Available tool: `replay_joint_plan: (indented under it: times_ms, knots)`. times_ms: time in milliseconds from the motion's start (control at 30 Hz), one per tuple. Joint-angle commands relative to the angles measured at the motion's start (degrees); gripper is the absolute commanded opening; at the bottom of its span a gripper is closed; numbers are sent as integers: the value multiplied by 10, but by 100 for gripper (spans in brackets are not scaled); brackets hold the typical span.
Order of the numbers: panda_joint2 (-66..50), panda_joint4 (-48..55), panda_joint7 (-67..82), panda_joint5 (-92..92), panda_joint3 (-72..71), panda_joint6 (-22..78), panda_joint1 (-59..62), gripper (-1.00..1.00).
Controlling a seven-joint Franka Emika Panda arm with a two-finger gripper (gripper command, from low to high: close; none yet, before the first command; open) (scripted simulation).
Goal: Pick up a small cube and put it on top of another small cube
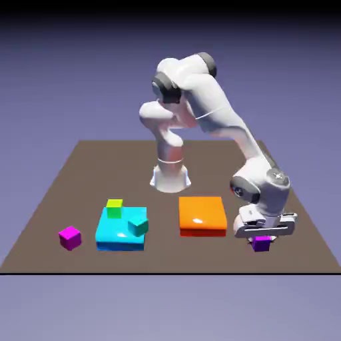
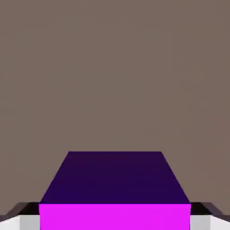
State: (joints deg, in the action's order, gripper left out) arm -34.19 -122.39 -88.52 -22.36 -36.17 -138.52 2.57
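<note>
Brown table [image 1: 86, 166] before a blue-violet backdrop. Nearest, at the exterior view's right front, the gripper [image 1: 262, 237] is lowered onto a purple cube [image 1: 261, 244]; in the hand view the cube [image 2: 114, 191] is seen clamped between both finger tips [image 2: 28, 221], jaws closed narrow on it, cube apparently on the table. Grasp step judged done; lift not yet made. Left front: magenta cube [image 1: 70, 237], likely target. Further back, a cyan slab [image 1: 113, 232] bearing green [image 1: 114, 208] and teal [image 1: 138, 226] cubes, and an orange slab [image 1: 202, 214]. Next, a straight lift is called for, then carry across to a small cube and careful centring.
</note>
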Motion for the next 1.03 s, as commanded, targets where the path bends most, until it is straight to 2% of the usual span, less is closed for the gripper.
replay_joint_plan:
  times_ms: [0, 667, 900, 933, 1000]
  knots:
    - [21, -1, 9, 15, -16, 20, 13, -100]
    - [424, -237, -319, 442, 95, 16, 419, -100]
    - [317, -257, -332, 422, 93, -110, 402, -100]
    - [317, -257, -332, 422, 93, -110, 402, 100]
    - [338, -253, -329, 426, 93, -86, 406, 100]
